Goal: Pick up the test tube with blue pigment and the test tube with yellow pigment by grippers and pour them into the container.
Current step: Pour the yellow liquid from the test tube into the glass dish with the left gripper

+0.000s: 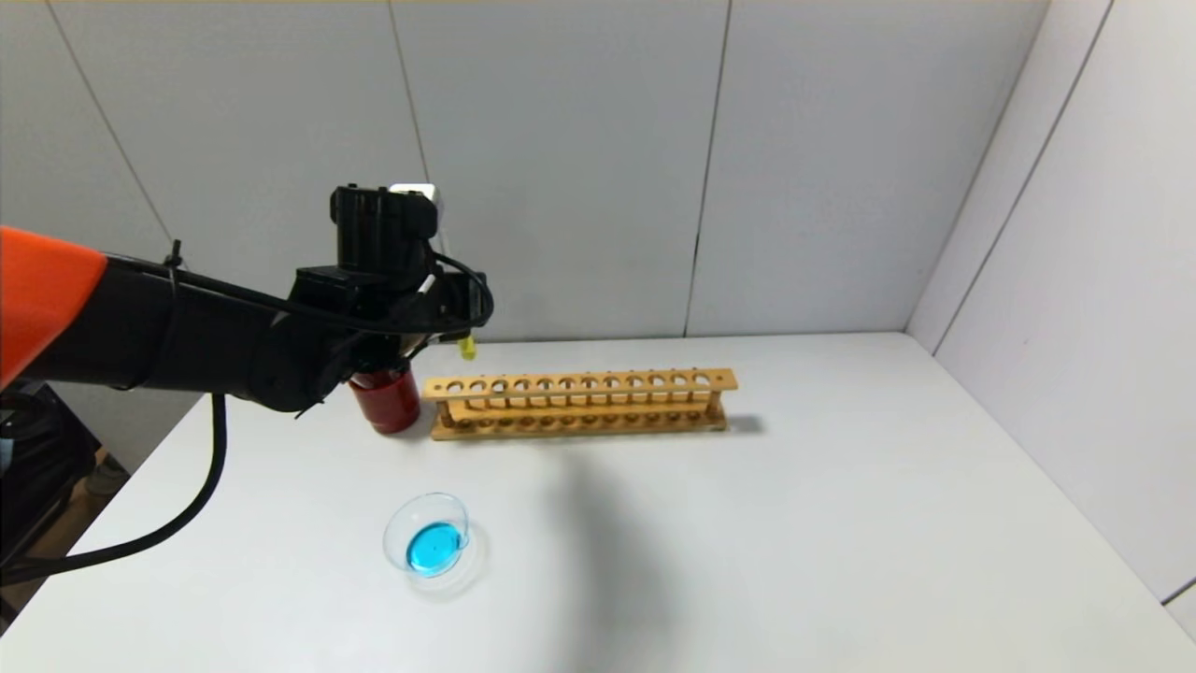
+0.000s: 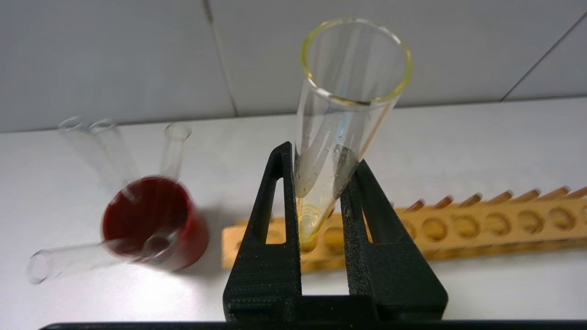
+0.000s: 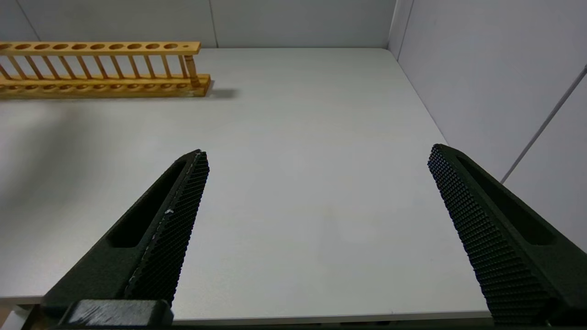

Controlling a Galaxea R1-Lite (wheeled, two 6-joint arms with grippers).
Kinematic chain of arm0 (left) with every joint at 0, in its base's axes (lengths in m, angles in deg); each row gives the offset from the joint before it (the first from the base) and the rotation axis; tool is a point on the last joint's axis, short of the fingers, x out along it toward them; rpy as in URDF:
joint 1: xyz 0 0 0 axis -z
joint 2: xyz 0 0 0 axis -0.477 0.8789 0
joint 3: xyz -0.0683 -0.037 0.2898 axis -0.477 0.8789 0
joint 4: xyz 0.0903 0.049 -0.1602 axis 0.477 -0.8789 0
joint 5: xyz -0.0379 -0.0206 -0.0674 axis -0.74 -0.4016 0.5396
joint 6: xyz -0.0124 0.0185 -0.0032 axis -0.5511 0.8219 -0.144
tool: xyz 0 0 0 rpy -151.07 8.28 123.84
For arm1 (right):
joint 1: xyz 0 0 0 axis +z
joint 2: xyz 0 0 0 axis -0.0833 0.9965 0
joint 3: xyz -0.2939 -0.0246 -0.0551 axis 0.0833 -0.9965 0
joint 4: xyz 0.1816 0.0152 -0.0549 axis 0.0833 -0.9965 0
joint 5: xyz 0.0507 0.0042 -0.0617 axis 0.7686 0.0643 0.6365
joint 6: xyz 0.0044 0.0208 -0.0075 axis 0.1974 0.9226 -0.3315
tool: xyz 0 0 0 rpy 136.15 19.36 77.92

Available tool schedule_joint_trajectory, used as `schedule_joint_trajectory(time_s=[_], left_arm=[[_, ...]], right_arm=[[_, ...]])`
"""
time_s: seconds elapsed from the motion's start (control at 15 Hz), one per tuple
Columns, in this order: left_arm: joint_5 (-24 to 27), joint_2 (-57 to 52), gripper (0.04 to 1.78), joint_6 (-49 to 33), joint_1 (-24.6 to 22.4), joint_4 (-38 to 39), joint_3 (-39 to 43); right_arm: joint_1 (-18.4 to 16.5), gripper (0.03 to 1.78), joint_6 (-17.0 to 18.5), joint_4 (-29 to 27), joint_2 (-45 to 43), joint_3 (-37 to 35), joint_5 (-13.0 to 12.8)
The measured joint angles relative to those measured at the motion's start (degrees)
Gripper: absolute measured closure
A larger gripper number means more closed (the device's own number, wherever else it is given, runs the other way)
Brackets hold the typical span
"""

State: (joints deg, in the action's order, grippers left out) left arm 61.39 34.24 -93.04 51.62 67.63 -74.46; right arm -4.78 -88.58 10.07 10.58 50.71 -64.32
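My left gripper [image 1: 447,318] [image 2: 321,153] is shut on the test tube with yellow pigment [image 2: 341,119]. It holds the tube in the air above the left end of the wooden rack [image 1: 579,402], next to the red cup. Yellow liquid sits in the tube's round bottom [image 1: 466,349]. The container [image 1: 428,537], a shallow clear glass dish, stands on the table's near left part and holds blue liquid. No tube with teal-blue liquid shows. My right gripper [image 3: 316,153] is open and empty, in the air over the table's near right part; it is out of the head view.
A dark red cup [image 1: 385,400] [image 2: 151,220] at the rack's left end holds colourless tubes [image 2: 174,142], one leaning far out [image 2: 69,261]. The rack [image 2: 458,229] [image 3: 101,68] has no tubes in it. Grey walls close the table's back and right sides.
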Motion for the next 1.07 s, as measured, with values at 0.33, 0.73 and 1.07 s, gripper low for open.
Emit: schedule_joint_trajectory(time_s=[0.33,0.73,1.07], left_arm=[[3.0,-6.4,1.51,0.5,-0.8,3.9,10.2],[6.1,-14.9,1.51,2.9,-2.2,7.2,23.4],[17.0,-20.2,1.51,11.6,-8.8,7.4,33.0]], right_arm=[[0.0,0.06,0.0,0.0,0.0,0.0,0.0],[0.0,0.06,0.0,0.0,0.0,0.0,0.0],[0.0,0.06,0.0,0.0,0.0,0.0,0.0]])
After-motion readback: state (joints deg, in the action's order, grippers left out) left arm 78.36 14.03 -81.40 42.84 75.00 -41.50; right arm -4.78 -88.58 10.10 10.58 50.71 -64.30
